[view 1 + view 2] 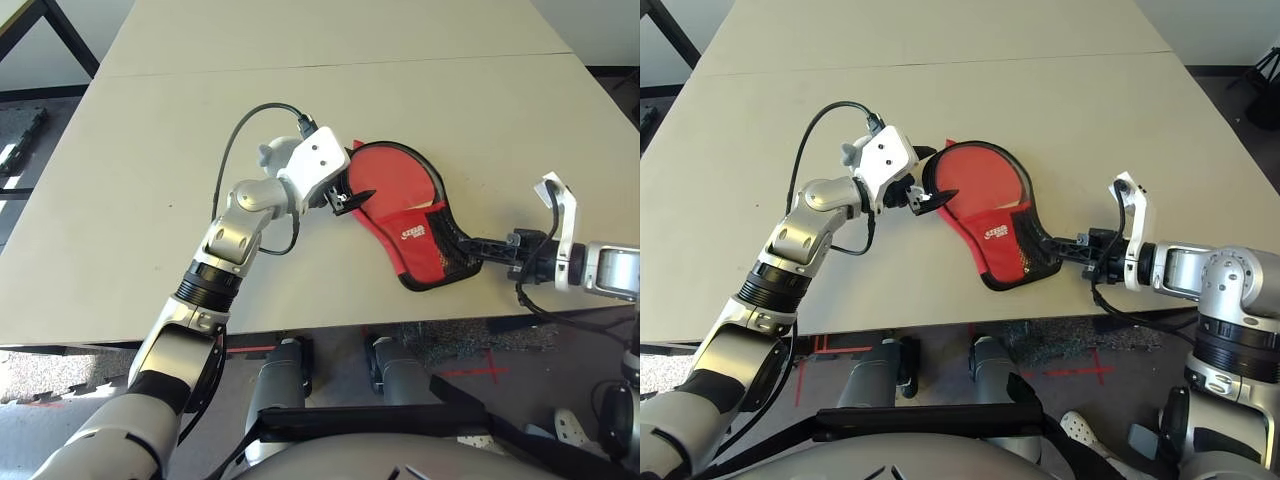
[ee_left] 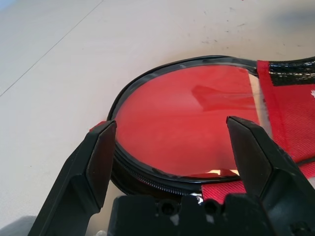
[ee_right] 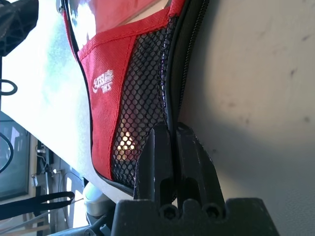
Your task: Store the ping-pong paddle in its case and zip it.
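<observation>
Left wrist view: left tool [image 2: 172, 147] spread wide, nothing held, fingers either side of the round end of the case [image 2: 187, 123]; red paddle [image 2: 182, 118] face shows through the clear panel.
Right wrist view: right tool [image 3: 170, 147] clenched on the black edging of the case beside the mesh pocket [image 3: 142, 98], zipper track running between its fingers.
Case location: flat on the counter [image 1: 150, 150] near the front edge, between the two arms; round end toward the left tool [image 1: 345, 200], narrow mesh end toward the right tool [image 1: 480, 245].
Paddle location: inside the case, face under the panel; a sliver of light wood shows at the panel's lower edge, likely the handle [image 1: 437, 205].
Done: paddle looks stowed.
Left: zipping. Round end looks seated with its zip track along the rim, but can't tell how much of the track is closed, nor where the slider is.
Next, my read: right tool anchors the narrow end, left finds the slider and runs it round.
Risk: light fabric, case could drag if the anchor slips.
</observation>
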You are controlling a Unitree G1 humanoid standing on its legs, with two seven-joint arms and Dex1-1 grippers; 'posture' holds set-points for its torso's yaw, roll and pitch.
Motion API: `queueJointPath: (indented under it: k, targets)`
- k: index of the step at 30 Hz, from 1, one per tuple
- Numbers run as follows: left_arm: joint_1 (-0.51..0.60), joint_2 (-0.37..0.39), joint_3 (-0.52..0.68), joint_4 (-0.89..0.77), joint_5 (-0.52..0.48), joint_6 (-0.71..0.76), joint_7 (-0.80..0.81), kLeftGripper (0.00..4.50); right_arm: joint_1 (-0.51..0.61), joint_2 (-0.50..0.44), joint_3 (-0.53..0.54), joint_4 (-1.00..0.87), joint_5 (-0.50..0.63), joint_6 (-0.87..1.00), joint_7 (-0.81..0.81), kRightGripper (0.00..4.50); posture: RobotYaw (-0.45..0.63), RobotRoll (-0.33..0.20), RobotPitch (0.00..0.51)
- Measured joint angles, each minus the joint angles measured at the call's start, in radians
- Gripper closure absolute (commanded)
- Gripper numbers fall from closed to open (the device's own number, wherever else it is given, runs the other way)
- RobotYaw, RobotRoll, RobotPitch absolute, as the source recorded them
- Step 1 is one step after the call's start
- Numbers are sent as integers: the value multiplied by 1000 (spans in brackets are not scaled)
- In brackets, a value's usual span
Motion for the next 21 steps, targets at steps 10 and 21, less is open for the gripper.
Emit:
queueJointPath:
  k: [10,21]
  targets:
    - [0,15,0,-4,2,0,-16,0,4,-21,13,-11,30,-14,-6,4248,-22,0,190]
    - [1,40,5,-48,-3,35,-50,0,-45,-288,133,69,43,-157,149,412,-15,0,191]
